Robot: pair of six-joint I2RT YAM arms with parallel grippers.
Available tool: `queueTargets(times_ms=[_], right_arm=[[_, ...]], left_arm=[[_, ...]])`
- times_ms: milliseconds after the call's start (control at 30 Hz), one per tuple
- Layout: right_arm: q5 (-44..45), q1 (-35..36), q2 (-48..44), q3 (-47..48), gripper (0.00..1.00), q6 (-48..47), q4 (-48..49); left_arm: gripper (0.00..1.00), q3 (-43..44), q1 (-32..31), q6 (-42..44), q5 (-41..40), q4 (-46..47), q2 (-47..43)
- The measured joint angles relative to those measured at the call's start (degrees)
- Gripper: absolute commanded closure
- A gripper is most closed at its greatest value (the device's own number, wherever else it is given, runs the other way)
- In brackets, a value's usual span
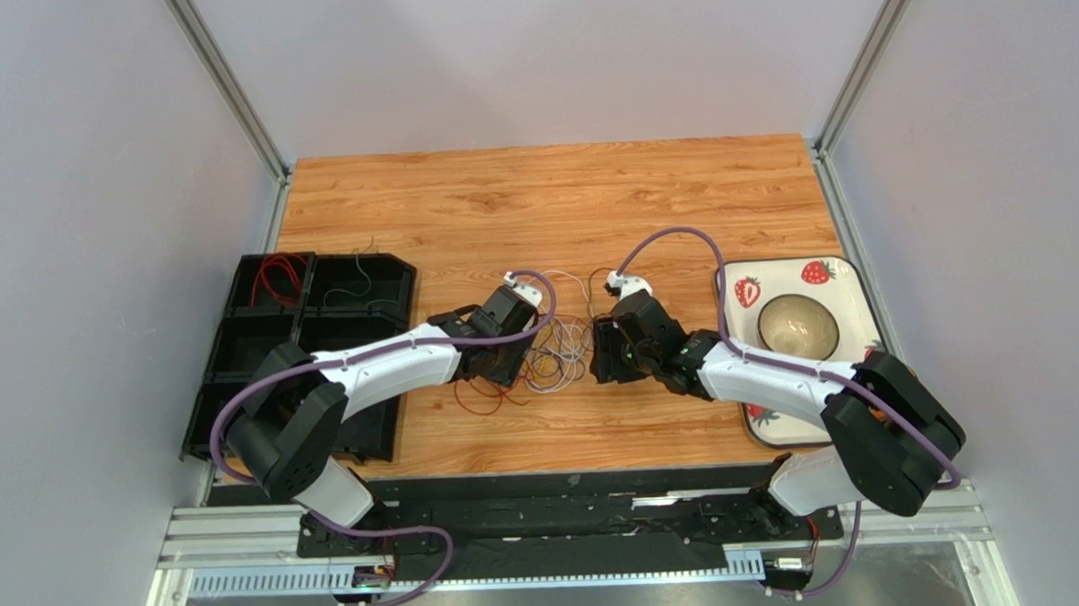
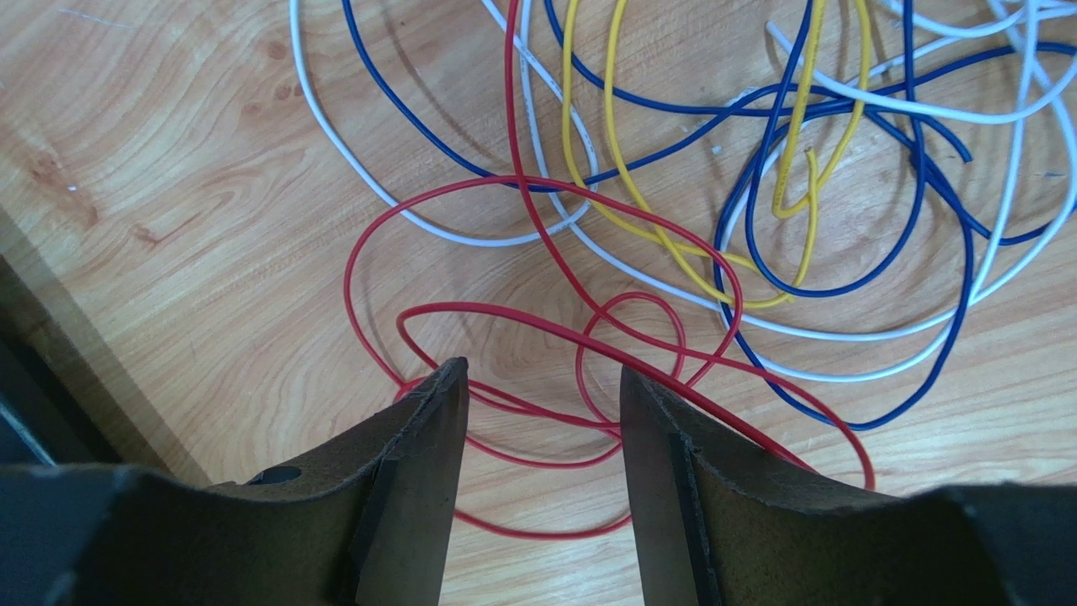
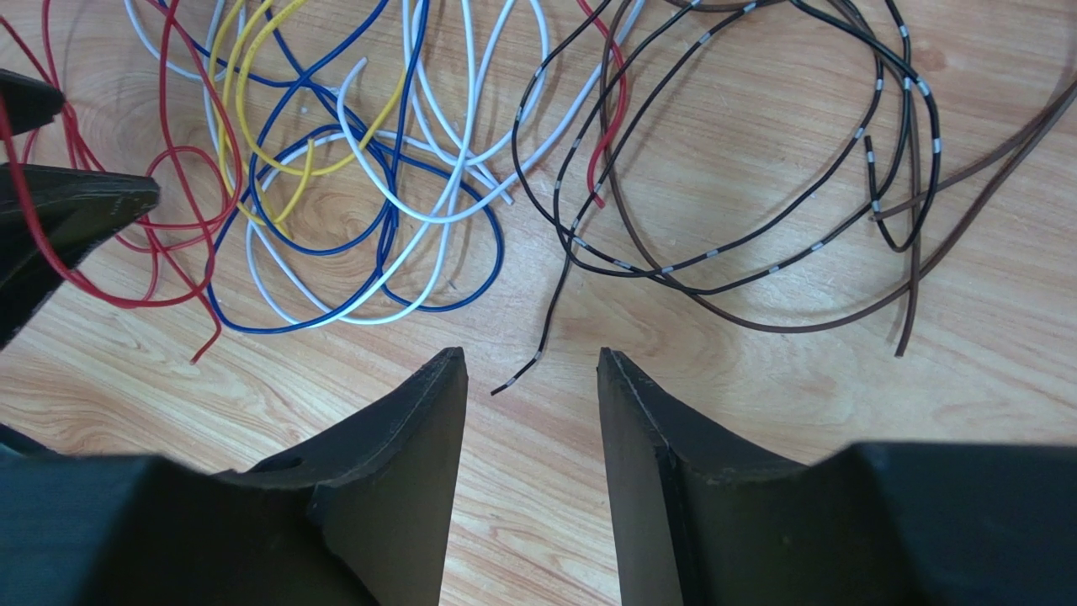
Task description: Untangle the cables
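Left fingers and right fingers stand apart, empty; we fear pulling the red cable drags the crossing blue cable, tightening knots.

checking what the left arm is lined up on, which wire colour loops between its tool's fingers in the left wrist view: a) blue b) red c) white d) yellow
b: loops of the red wire run through the gap between the fingers of the open left tool, and no other colour reaches that gap.
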Motion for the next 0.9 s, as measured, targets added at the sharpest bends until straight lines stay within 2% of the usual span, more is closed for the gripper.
queueTargets(times_ms=[233, 500, 733, 800, 833, 900], right_arm=[[-0.7, 0.0, 0.0, 0.0, 0.53, -0.3, 0.5], [-1.1, 0.0, 0.1, 0.0, 0.53, -0.4, 0.5], [-1.5, 0.0, 0.1, 0.0, 0.54, -0.4, 0.5], [-1.5, 0.0, 0.1, 0.0, 0.54, -0.5, 0.5], [-1.5, 0.0, 0.2, 0.0, 0.54, -0.5, 0.5], [-1.5, 0.0, 0.2, 0.0, 0.54, -0.6, 0.5]], left_arm=[[0.41, 0.9, 0.0, -1.3, -0.6, -0.7, 3.4], [0.4, 1.5, 0.0, -10.1, -5.2, -2.9, 4.1], [0.43, 1.5, 0.0, -15.5, -5.3, -3.2, 4.6], [0.48, 1.5, 0.0, -16.4, -5.3, -3.2, 4.7], [0.61, 1.5, 0.0, -17.0, -5.2, -3.2, 4.7], [0.77, 1.5, 0.0, -18.1, -4.8, -2.8, 5.0]])
